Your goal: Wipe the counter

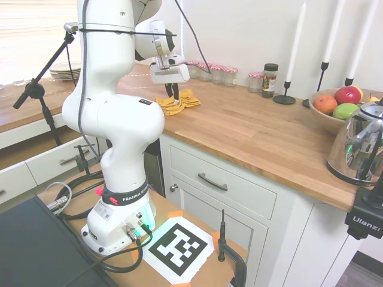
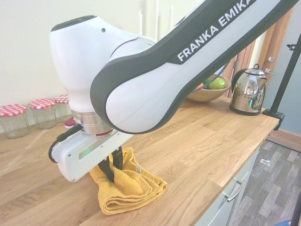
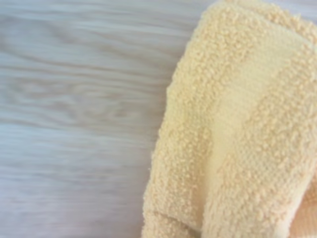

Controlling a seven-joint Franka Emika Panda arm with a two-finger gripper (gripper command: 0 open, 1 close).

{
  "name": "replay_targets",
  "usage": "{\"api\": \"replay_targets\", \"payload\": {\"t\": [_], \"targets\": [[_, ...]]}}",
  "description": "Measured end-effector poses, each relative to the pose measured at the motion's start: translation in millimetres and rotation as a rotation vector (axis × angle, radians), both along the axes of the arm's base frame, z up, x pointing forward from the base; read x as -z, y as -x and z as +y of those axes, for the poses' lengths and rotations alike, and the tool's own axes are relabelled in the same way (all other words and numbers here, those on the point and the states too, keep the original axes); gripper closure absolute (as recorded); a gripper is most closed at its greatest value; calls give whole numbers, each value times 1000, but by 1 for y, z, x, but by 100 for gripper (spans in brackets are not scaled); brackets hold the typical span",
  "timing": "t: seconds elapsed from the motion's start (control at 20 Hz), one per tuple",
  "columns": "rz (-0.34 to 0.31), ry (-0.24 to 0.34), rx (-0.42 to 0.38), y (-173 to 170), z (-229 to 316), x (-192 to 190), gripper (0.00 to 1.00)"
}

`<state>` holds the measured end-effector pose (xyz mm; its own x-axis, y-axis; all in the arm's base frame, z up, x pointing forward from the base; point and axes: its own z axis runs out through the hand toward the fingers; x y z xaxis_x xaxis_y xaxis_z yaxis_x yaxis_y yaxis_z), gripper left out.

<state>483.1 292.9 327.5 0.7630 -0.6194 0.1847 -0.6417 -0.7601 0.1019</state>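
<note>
Stack of plates [image 1: 64, 72] sat at far left of the first exterior view, on the wooden surface by the window. The counter [image 1: 257, 134] ran on from there toward the right, warm-brown plank strips over white cabinets with a metal bar handle [image 1: 213, 182].

Gripper [image 1: 173, 93] hung over the near-left stretch of the counter, fingers pointed down into a yellow towel [image 1: 178, 100]. Towel lay crumpled and folded, close to the counter's front edge. In the second exterior view the dark fingers [image 2: 117, 160] stood drawn in with a fold of towel [image 2: 127, 186] pinched between them; the rest of the cloth rested on the wood. Wrist view showed looped terry pile [image 3: 237, 134] close up beside bare wood grain [image 3: 74, 99], both soft in focus.

Right of the gripper, along the wall: a row of small jars with red-checked lids [image 1: 216, 73], then a dark-capped spice jar [image 1: 270, 80]. Next, white taper candles in black holders [image 1: 289, 69], near the wall. Beyond them a wooden bowl [image 1: 326, 117] held fruit, red, orange and green pieces visible. At far right a shiny metal kettle [image 1: 359, 143] stood near the counter's end, just in front of the bowl.

In the second exterior view the jars [image 2: 28, 117] appeared at left behind the arm, the kettle [image 2: 249, 89] at right.
</note>
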Motion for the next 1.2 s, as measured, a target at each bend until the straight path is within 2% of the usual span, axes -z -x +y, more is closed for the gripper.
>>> {"api": "replay_targets", "payload": {"t": [0.05, 0.1, 0.7, 1.2], "targets": [[0, 0, -1, 0, 1, 0, 100], [1, 1, 0, 0, 1, 0, 0], [13, -20, 33, -3, -7, -1, 0], [-4, -48, 47, -1, -31, -10, 0]]}}
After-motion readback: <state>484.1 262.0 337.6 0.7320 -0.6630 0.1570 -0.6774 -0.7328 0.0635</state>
